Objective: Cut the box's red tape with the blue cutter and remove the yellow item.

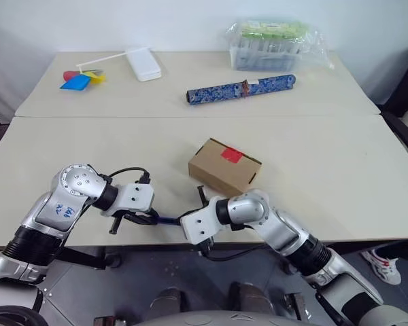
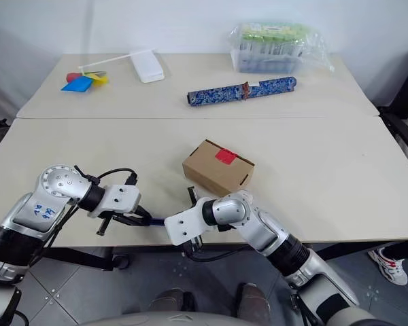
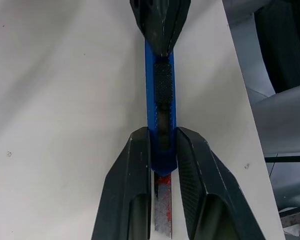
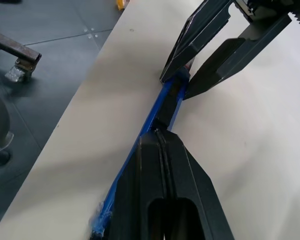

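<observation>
**Holding the cutter in my left gripper at the table's near edge**

Gripping the blue cutter (image 1: 167, 219) by its blade end with my left gripper, I have my two arms bent inward so the wrists face each other low over the near edge of the table (image 1: 340, 183). My left gripper (image 3: 163, 155) points to the right and downward, its two black fingers clamped on one end of the cutter, where a strip of blade with red marks shows between them. My right gripper (image 4: 160, 137) points to the left, its fingers pressed together, their tips against the cutter's black slider. The cutter lies level, just above the tabletop.

Just beyond my right wrist sits the box (image 1: 224, 166), flaps closed, the red tape (image 1: 232, 155) on its top face. Farther back, on the second table, lie a long blue patterned roll (image 1: 241, 89), a white flat case (image 1: 143, 65), some coloured paper scraps (image 1: 80, 79) and a clear tub (image 1: 268, 45) with green contents.
</observation>
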`<action>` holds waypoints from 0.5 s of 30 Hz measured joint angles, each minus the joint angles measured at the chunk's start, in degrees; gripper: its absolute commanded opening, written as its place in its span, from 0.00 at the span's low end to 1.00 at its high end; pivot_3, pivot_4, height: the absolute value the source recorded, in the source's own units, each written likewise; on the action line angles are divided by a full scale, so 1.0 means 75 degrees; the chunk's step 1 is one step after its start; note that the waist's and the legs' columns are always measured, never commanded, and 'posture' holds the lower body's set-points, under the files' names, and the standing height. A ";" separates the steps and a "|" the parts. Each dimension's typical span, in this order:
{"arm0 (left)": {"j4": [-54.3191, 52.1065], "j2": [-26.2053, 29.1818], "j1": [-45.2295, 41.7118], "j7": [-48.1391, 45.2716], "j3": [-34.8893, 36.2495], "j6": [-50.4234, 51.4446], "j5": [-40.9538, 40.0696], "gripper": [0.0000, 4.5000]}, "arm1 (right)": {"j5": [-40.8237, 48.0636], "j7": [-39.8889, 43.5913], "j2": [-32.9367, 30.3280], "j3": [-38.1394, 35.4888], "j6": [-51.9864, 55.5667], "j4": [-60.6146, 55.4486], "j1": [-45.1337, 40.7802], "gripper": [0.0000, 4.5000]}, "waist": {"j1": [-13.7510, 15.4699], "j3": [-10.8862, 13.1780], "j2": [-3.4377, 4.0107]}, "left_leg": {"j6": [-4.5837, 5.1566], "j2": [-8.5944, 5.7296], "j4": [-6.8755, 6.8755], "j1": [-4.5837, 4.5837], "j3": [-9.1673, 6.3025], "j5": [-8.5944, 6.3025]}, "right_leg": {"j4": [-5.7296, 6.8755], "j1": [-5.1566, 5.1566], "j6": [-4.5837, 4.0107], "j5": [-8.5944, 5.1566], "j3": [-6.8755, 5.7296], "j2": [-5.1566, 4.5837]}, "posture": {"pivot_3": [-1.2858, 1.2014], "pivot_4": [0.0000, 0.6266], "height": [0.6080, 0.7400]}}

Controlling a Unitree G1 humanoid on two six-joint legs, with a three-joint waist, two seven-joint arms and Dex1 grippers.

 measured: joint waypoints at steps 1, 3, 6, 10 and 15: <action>0.0000 -0.0005 -0.0002 0.0000 0.0000 0.0001 0.0010 0.10 | -0.0030 -0.0019 0.0029 0.0013 -0.0039 0.0037 -0.0016 0.01 | 0.0000 -0.0001 0.0002 | 0.0000 0.0001 0.0000 0.0000 0.0001 0.0000 | 0.0000 0.0000 -0.0001 -0.0001 0.0000 0.0000 | 0.52 0.24 1.00; 0.0014 -0.0009 -0.0004 -0.0001 0.0000 -0.0005 0.0016 0.10 | -0.0033 -0.0036 0.0080 0.0016 -0.0076 0.0128 -0.0044 0.01 | 0.0000 -0.0003 0.0003 | 0.0000 0.0002 0.0000 0.0003 0.0000 0.0000 | 0.0002 0.0000 -0.0002 -0.0001 0.0002 0.0000 | 0.52 0.24 1.00; 0.0054 -0.0019 -0.0025 -0.0001 -0.0008 -0.0014 0.0020 0.10 | -0.0065 -0.0049 0.0159 0.0024 -0.0094 0.0225 -0.0092 0.01 | 0.0002 -0.0004 0.0004 | -0.0002 0.0002 0.0000 0.0004 0.0001 0.0002 | 0.0005 0.0000 -0.0004 -0.0001 0.0003 0.0000 | 0.52 0.24 1.00; 0.0108 -0.0050 -0.0050 0.0007 0.0000 -0.0029 0.0020 0.10 | -0.0074 -0.0067 0.0190 -0.0001 0.0085 0.0161 -0.0097 0.01 | 0.0011 -0.0004 0.0004 | -0.0003 0.0003 0.0000 0.0004 0.0000 0.0005 | 0.0006 0.0000 -0.0007 0.0000 0.0003 0.0000 | 0.52 0.24 1.00; 0.0289 -0.0068 0.0018 0.0179 0.0150 -0.0262 -0.0063 0.10 | 0.0646 0.0019 0.0142 -0.0894 0.1376 -0.0871 0.0075 0.01 | 0.0008 -0.0003 0.0004 | -0.0002 0.0012 0.0001 -0.0002 -0.0019 0.0006 | 0.0006 -0.0007 -0.0011 0.0002 0.0003 0.0000 | 0.52 0.24 1.00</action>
